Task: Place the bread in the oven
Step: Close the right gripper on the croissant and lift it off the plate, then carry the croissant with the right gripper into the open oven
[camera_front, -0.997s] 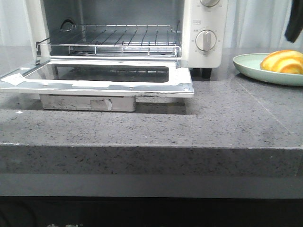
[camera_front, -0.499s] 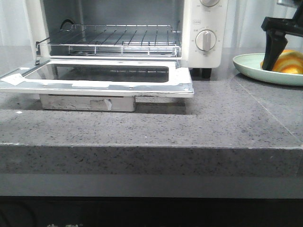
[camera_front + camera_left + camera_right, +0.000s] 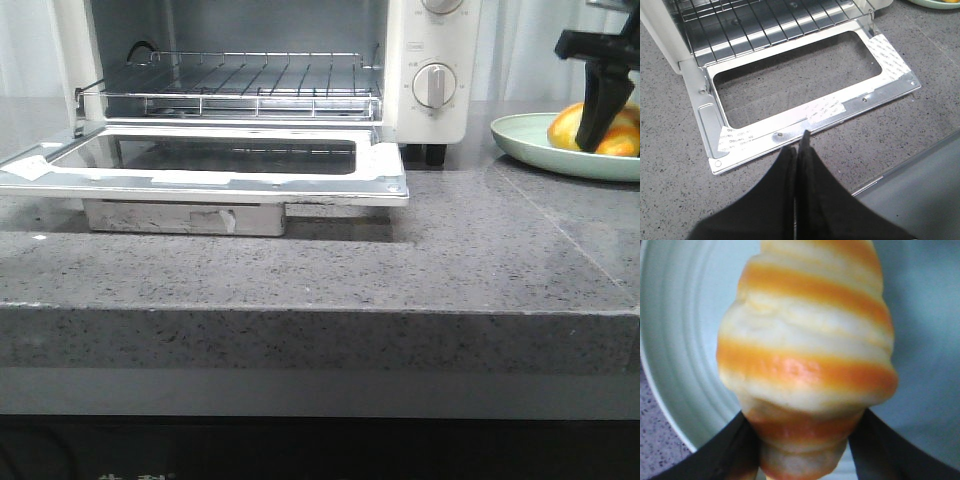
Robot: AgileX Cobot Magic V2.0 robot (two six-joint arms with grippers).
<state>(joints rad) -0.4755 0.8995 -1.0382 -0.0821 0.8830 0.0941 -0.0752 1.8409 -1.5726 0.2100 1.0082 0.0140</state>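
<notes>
The oven [image 3: 270,70] stands at the left of the grey bench [image 3: 330,260], its door [image 3: 215,165] folded down flat and the wire rack [image 3: 240,90] exposed inside. The left wrist view alone shows the left tool [image 3: 802,147], fingers pressed together and holding nothing, hovering just in front of the door's front edge; the front view does not include it. To the right, a pale green plate [image 3: 530,148] carries the bread [image 3: 570,128]. The front view shows one dark finger [image 3: 603,105] of the right tool [image 3: 802,440] in front of the bread. The right wrist view alone shows both fingers straddling the bread's narrow end; they are clamped on it.
</notes>
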